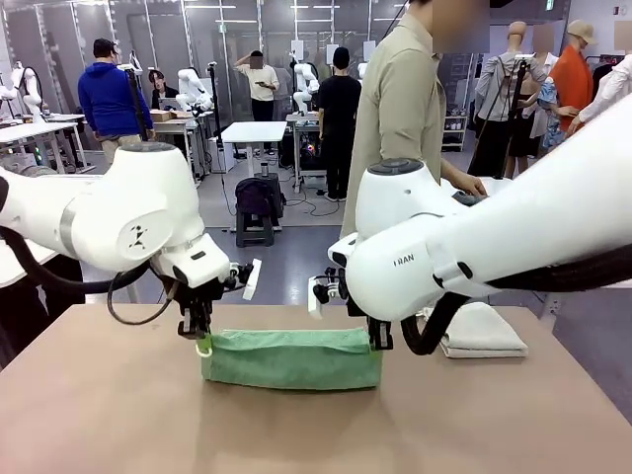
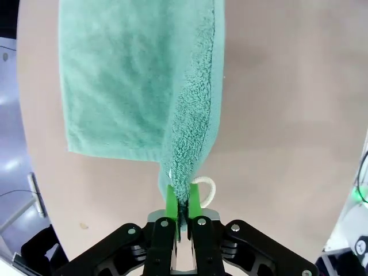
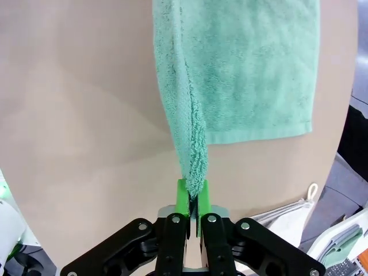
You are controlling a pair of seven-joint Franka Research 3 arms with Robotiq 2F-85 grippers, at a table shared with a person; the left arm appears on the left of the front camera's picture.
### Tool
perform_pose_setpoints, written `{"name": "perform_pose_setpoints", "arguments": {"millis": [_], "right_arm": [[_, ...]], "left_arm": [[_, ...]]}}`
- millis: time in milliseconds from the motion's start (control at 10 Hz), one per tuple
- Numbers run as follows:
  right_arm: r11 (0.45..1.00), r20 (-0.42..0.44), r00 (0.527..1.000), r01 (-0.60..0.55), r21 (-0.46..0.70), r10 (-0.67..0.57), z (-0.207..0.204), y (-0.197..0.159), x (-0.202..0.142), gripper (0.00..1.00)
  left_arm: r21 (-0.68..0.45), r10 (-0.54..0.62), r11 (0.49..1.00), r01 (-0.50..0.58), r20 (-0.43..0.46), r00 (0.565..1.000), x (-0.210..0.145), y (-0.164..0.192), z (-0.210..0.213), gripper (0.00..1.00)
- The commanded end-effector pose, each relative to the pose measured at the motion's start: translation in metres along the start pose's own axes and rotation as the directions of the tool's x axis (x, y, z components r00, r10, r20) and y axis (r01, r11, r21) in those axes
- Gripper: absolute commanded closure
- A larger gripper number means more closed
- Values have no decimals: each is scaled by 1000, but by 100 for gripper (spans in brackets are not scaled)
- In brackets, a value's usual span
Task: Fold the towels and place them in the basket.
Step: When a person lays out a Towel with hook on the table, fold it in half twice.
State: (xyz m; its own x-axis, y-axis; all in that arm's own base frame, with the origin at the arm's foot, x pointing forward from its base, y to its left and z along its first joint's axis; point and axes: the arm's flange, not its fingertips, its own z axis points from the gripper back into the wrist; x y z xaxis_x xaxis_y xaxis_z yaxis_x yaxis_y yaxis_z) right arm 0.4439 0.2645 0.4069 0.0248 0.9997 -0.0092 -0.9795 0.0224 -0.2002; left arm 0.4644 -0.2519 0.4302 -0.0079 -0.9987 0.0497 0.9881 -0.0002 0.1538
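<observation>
Your left tool [image 1: 196,334] is clamped on the left top corner of the green towel [image 1: 291,357]. In the left wrist view its green pads [image 2: 171,198] are pressed together on a bunched ridge of terry, and a small cream loop [image 2: 207,187] curls out just beside them. Your right tool [image 1: 380,341] is pinched on the opposite corner. In the right wrist view the pads [image 3: 183,195] meet on the narrow tip of the cloth.

The green towel stretches between the two tools as a low band across the middle of the worktop [image 1: 296,434], with its bottom edge just clear of the surface. From both wrists you can see the gripped edge lifted into a crease while the rest of the towel hangs down from it above the worktop.

To the far right, partly behind your right arm, a folded off-white towel [image 1: 481,331] rests on the worktop, well apart from the green one. A person [image 1: 400,99] in a beige shirt stands at the far side, right of centre, one hand [image 1: 472,184] lowered behind the right arm.
</observation>
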Motion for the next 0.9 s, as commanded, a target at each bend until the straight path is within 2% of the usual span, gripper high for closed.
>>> {"name": "perform_pose_setpoints", "arguments": {"millis": [0,500,800], "right_arm": [[999,-19,999,-30,13,30,4,-21,1,93],[998,-2,999,-38,45,38,13,-71,-1,93],[998,15,999,-38,46,37,12,-75,-4,93]], "left_arm": [[-23,-13,1000,12,-35,999,4,24,2,92],[-60,18,998,-19,-26,999,0,72,6,92],[-70,33,997,-35,-35,999,2,81,5,92]]}}
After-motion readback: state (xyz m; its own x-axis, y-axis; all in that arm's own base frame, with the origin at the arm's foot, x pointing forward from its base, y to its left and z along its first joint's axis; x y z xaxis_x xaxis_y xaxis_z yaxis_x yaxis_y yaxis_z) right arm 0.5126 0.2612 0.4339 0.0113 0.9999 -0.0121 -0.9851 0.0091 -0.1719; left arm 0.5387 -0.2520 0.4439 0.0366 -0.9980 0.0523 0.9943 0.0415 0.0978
